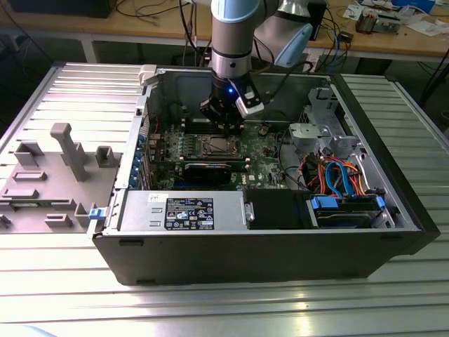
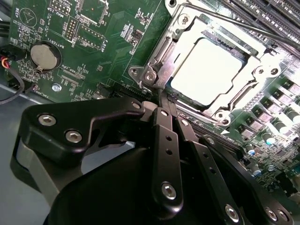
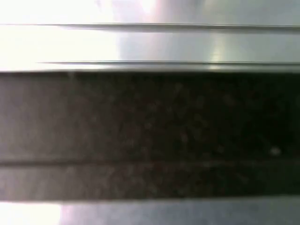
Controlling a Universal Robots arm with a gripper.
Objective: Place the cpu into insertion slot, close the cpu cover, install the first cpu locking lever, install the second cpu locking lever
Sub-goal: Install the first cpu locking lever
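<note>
- On the exterior view's left, a grey fixture tray lies on the ribbed desk, just beside the open computer case.
- In the middle, the pincer is low inside the case, its tips at the corner of the insertion slot. The fingers are pressed together, and I see nothing clamped between them.
- The cpu sits in the slot, and the cpu cover appears to lie flat around its bright top.
- A thin locking lever runs along the far side of the socket; whether it is hooked I cannot tell.
- Risk, as I judge it: the tips may slide off the small metal corner and scratch the green motherboard, because the contact is narrow.
- On the exterior view's right, loose coloured cables are well apart from the pincer, so snagging seems unlikely.
</note>
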